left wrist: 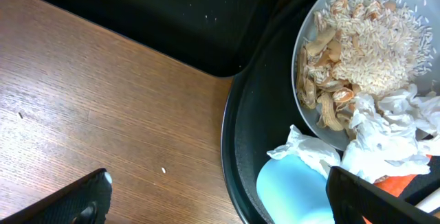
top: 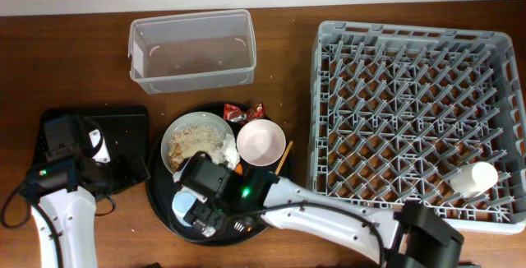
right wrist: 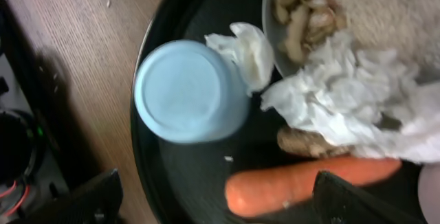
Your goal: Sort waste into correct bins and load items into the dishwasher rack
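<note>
The white plate holds rice-like scraps and crumpled tissue on the round black tray. The pale blue cup stands upside down on that tray. The orange carrot and a brown lump lie beside it. My right gripper is open low over the tray, with nothing between its fingers. My left gripper is open and empty, held up near the tray's left rim. The pinkish bowl, wrapper and chopstick lie nearby. A white cup sits in the grey rack.
The clear tub stands at the back, left of the rack. The shallow black tray lies at the left, partly under my left arm. Bare wood shows between the tub and the rack. I cannot make out the fork.
</note>
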`<state>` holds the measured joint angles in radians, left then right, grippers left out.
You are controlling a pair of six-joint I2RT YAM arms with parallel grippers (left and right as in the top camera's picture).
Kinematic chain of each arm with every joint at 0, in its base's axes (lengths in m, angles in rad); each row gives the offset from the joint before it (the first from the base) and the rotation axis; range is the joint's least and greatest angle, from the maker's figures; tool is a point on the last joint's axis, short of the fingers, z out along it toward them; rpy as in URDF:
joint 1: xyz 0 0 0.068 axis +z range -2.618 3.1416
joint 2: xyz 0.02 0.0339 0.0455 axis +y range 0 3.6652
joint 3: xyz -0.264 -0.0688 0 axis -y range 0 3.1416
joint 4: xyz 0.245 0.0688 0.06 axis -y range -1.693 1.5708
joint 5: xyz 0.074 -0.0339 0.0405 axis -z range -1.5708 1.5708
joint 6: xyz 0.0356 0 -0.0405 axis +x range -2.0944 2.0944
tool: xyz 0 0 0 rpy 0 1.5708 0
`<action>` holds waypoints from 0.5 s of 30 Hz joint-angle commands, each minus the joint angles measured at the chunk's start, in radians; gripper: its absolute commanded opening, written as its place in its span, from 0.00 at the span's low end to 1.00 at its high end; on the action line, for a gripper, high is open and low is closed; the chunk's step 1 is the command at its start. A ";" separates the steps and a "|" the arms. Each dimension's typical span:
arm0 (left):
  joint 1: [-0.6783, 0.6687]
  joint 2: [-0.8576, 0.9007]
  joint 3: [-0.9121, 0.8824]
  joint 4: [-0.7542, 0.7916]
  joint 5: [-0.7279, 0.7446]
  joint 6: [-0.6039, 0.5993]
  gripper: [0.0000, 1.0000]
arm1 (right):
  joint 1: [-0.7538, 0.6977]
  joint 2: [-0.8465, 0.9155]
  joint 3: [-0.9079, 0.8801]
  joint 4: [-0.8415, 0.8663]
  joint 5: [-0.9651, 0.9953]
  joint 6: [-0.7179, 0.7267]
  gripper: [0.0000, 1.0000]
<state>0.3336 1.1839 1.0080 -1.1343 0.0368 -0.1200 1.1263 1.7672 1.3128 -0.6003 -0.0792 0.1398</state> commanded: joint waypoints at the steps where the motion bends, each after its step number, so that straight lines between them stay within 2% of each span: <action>1: 0.005 0.002 0.014 -0.001 -0.003 0.016 0.99 | 0.038 0.028 0.015 0.039 0.087 0.019 0.92; 15: 0.005 0.002 0.014 0.000 -0.003 0.016 0.99 | 0.077 0.146 0.015 0.197 0.092 0.019 0.92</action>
<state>0.3336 1.1839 1.0080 -1.1339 0.0364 -0.1200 1.1851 1.8851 1.3128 -0.4091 0.0002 0.1539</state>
